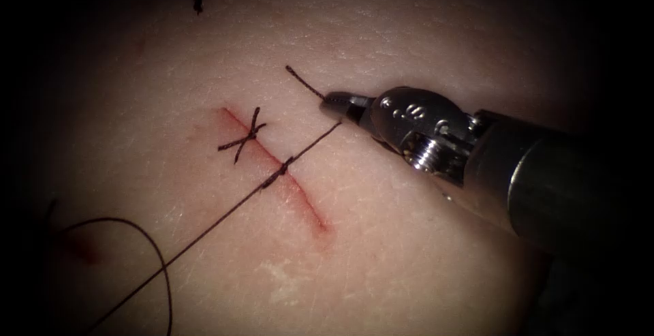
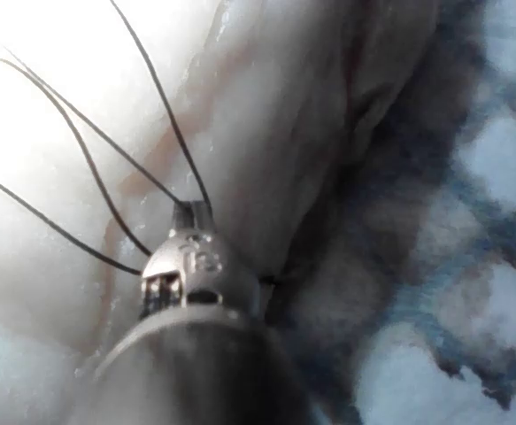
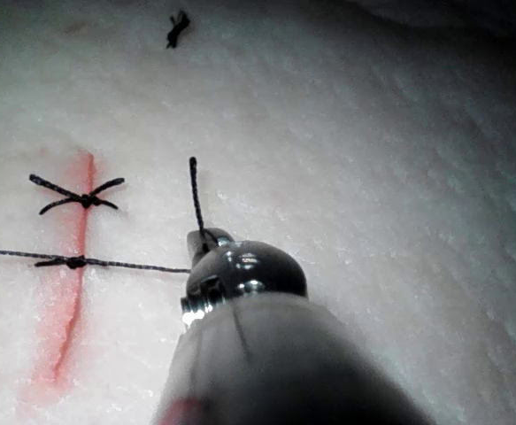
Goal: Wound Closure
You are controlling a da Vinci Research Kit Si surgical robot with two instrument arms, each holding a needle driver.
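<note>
Left wrist view: the left pincer [image 2: 194, 212] looks clenched on the thread [image 2: 156, 93], with several fine dark strands meeting at its tip over the pale, glistening tissue [image 2: 266, 106].

In the endoscope view, a slack loop [image 1: 139, 230] of the same thin, braided-looking thread lies at the far left, near a faint smear of red fluid [image 1: 83, 251]. A small cut scrap of thread [image 1: 197, 0] lies well apart at the top. One strand runs straight and taut from lower left up to the cut [image 1: 306, 206], a narrow slanted line with reddened edges in matt, finely grained skin. An earlier stitch [image 1: 244, 138] crosses the cut's upper part, its clipped ends splayed like a star. Just below it a small knot [image 1: 283, 168] sits on the cut. From there the strand continues right to the right pincer [image 1: 334, 103], a polished steel tool clamped on it, with a short stiff tail [image 1: 303, 82] poking out beyond.

By my reading a second stitch is being tied. The next move calls for even, opposed tension, so the knot seats flat without tearing the soft edges. Where the needle lies I cannot tell.
</note>
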